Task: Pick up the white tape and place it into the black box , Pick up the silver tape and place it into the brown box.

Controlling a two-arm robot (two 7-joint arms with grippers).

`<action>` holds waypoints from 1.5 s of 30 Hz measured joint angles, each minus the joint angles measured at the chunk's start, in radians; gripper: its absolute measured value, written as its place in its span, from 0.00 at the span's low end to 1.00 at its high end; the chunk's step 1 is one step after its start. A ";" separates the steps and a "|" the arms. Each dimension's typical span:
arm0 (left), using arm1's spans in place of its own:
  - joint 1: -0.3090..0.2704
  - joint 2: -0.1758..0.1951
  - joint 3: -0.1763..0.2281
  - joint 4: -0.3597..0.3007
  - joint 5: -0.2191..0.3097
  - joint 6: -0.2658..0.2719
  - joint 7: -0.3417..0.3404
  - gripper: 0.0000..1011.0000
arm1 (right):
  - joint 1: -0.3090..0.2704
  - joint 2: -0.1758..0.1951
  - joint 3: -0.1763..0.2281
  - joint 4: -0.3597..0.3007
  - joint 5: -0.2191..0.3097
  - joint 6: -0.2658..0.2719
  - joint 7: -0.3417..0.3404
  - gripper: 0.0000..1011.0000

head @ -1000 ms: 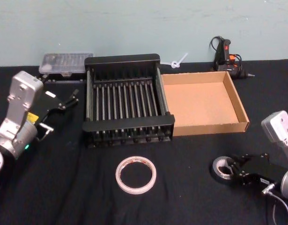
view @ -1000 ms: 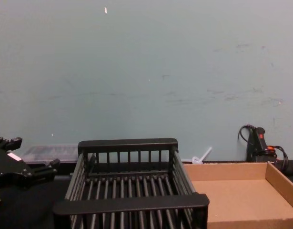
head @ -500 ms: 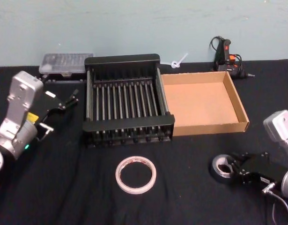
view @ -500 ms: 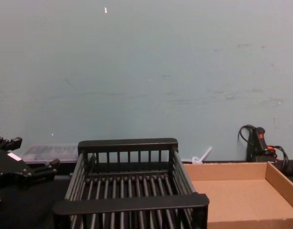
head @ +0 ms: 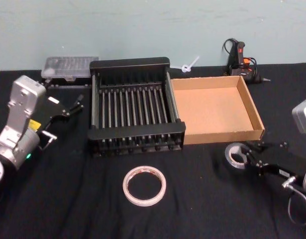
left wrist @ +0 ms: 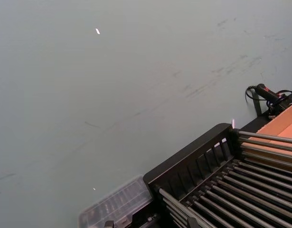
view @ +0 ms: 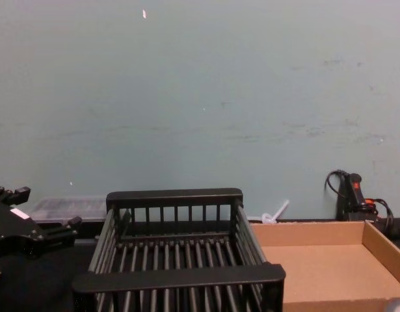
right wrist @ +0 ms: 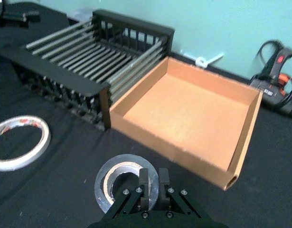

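1. Black cloth covers the surface [head: 202, 209] under a pale green wall.
2. Right tool [right wrist: 150, 183] is clamped on the silver tape [head: 236, 155], held just in front of the brown box [head: 255, 112]; next, I judge, carry it over the near wall and release.
3. Left tool [head: 75, 103] waits, fingers parted, left of the black box [head: 130, 63].
4. One white tape [head: 144, 185] lies untouched: two tapes, two boxes.

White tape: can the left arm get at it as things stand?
Probably yes. The white tape lies flat on open cloth in front of the black box, nothing on it; the left gripper sits left of the box, unobstructed.
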 joint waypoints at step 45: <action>0.000 0.000 0.000 0.000 0.000 0.000 0.000 0.99 | 0.574 -0.290 -0.138 0.571 -0.127 -0.012 -0.032 0.13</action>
